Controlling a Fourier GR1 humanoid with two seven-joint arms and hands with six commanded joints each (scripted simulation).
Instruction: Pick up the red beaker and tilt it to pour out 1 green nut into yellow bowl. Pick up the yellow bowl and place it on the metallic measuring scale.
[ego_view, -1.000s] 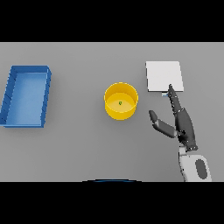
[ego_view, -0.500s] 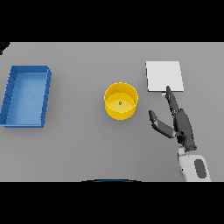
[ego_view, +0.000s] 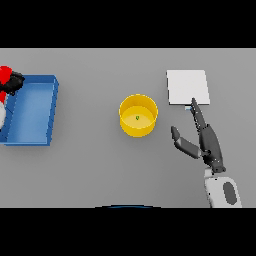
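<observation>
Bowl (ego_view: 138, 115) left of open right robot hand (ego_view: 207, 142).

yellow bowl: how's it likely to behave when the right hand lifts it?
The bowl looks rigid, with upright walls, so it likely keeps its shape. It holds only one tiny nut, so it's probably light. The nut may slide if tilted. The right hand is open beside it.

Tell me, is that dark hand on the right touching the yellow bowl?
Apart. The head view shows bare grey table between the right hand, its fingers straight, and the yellow bowl, which holds one green nut.
</observation>
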